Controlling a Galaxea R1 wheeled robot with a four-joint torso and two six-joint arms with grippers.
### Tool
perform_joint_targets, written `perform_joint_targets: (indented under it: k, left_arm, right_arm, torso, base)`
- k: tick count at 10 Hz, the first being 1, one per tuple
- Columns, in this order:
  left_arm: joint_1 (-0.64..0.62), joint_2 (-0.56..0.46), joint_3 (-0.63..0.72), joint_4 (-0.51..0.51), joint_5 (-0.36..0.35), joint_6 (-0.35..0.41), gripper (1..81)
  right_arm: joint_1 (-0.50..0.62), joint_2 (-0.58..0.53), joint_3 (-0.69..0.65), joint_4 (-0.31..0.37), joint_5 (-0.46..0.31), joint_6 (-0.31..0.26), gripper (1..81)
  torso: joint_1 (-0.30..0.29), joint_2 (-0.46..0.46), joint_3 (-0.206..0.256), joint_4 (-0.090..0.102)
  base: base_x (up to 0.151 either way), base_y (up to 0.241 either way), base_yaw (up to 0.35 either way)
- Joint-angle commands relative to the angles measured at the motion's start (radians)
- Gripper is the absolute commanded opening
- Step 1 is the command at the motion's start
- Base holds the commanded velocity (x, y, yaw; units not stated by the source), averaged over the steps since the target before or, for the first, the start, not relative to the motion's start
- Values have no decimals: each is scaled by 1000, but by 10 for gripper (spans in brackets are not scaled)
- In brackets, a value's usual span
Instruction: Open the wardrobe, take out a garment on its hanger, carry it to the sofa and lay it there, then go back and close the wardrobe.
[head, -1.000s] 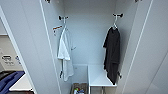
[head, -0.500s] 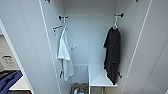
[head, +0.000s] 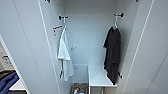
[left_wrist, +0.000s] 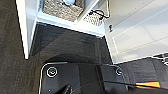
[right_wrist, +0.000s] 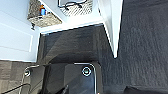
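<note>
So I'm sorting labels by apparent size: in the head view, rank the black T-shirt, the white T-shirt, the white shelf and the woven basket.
1-2. black T-shirt and white T-shirt: too alike to rank.
3. white shelf.
4. woven basket, cut off by the picture's edge, so its place is unsure.

From my feed the wardrobe (head: 82, 32) stands open on dark grey carpet (left_wrist: 70, 45). On its white base sit two woven baskets: one (left_wrist: 62, 10) with small stuff inside, another (right_wrist: 75, 8) with a dark cord on it. A low white shelf (head: 98, 76) sits inside, bare.
</note>
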Motion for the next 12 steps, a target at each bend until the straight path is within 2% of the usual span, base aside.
perform_joint_targets:
  k: [1,3,5,10,12]
  left_arm:
    - [-32,22,-55,1,35,3,811]
    - [-12,91,-154,4,37,3,811]
    - [10,143,-204,6,38,3,811]
    - [79,327,-392,7,38,3,811]
    - [97,395,-484,12,40,3,811]
  right_arm:
    - [-9,-35,-10,-4,-21,-16,811]
    - [-75,-5,-25,-13,9,-30,811]
    - [-112,77,-79,-18,9,-30,811]
    - [-152,364,-340,-22,2,-33,811]
    - [-161,440,-410,-30,-4,-38,811]
  torso:
    - [0,0,0,0]
    - [0,0,0,0]
    - [0,0,1,0]
    - [0,0,1,0]
    - [0,0,1,0]
  base:
    - [0,0,0]
    - [0,0,0]
    - [0,0,0]
    - [0,0,0]
    - [0,0,0]
